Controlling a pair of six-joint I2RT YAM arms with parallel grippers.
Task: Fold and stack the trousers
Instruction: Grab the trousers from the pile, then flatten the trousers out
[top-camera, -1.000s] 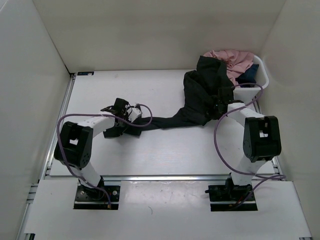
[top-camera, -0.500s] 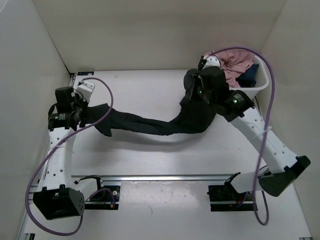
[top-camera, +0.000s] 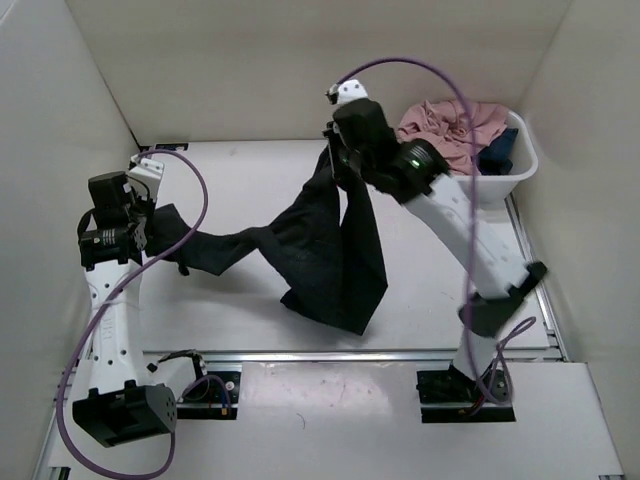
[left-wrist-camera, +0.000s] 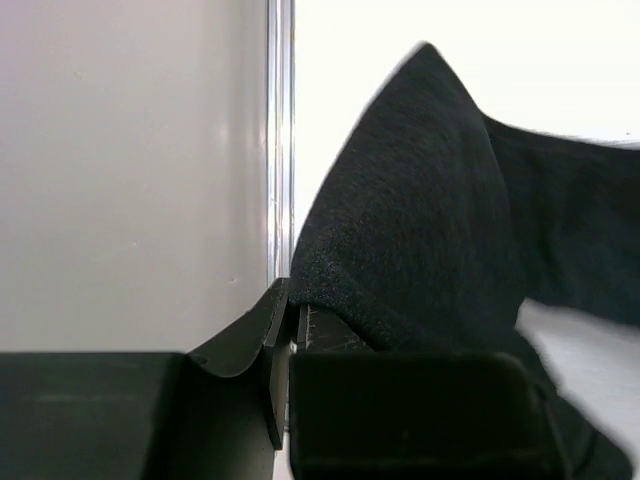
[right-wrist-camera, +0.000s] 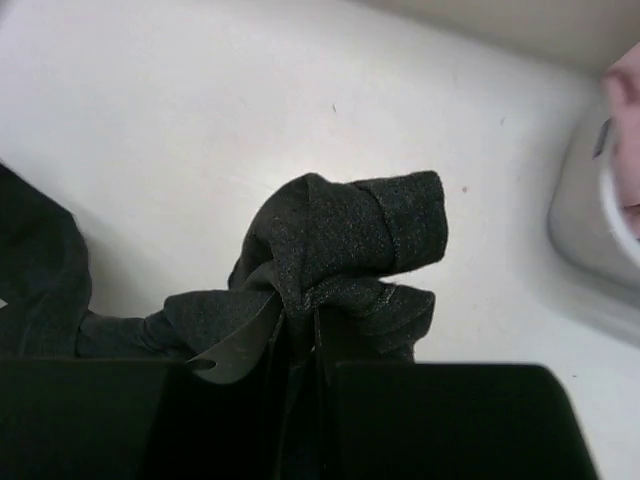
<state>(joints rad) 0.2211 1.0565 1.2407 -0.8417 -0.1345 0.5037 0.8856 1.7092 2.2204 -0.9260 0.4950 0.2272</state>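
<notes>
The black trousers (top-camera: 325, 255) hang stretched in the air between my two grippers, with a long fold drooping to the table at the middle. My left gripper (top-camera: 150, 215) is shut on one leg end at the far left, near the left wall; the wrist view shows the black cloth (left-wrist-camera: 420, 200) pinched between the jaws. My right gripper (top-camera: 340, 155) is raised high at the back centre and is shut on a bunched wad of the trousers (right-wrist-camera: 345, 245).
A white tub (top-camera: 505, 170) stands at the back right with a pink garment (top-camera: 440, 125) and a small dark blue garment (top-camera: 497, 150) in it. White walls close in on the left, back and right. The tub's rim shows in the right wrist view (right-wrist-camera: 590, 220).
My right gripper has lifted the trousers out of the tub area and moved them left and up. My left gripper has pulled the leg end a little further left. The cloth now hangs over the table.
</notes>
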